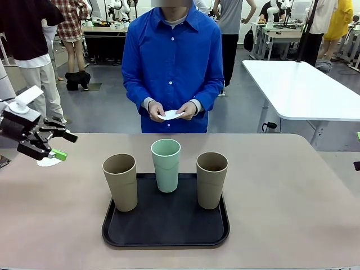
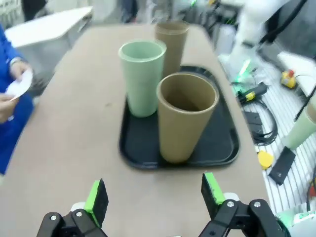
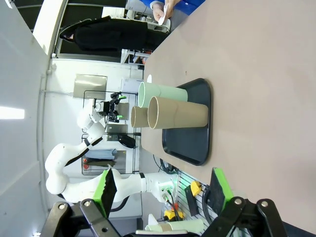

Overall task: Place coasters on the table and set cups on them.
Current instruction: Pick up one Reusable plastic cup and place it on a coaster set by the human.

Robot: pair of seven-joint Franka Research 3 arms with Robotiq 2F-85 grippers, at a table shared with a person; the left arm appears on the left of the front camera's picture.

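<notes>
Broadly, an early stage: no cup is on a coaster. The table (image 1: 292,197) carries a black tray (image 1: 169,225) in the middle, toward the robot's side. The person (image 1: 171,62), in a blue shirt, stands at the far edge.

All three cups stand upright on the tray: one tan cup (image 1: 120,181) at the left, the mint cup (image 1: 166,164) back-centre, the other tan cup (image 1: 212,179) at the right. They are near each other but not touching.

The left gripper (image 1: 63,145) hangs over the table's left end, well apart from the tray, jaws wide w/ nothing btwn the pads. The right gripper (image 3: 163,191) is also spread wide and empty, out toward the table's right end, facing the tray.

The coasters (image 1: 171,115) are a thin white bunch in the person's hands (image 1: 156,110), just beyond the far edge. A white scalloped scrap (image 1: 47,162) lies on the table just under the left gripper. It is prob. one coaster laid down, but it is partly hidden, so not certain.

Risks, as I judge them:
- The cups are tall w/ narrow bases and stand close, so a wide jaw closing round one could nudge or tip its neighbour.
- The paper coasters are thin and light. A pinch could crumple one or take two at once.
- A cup set down off-centre could drag the coaster along.
- The piece at the left sits near the table's end, so a low pass by the gripper could sweep it off.
</notes>
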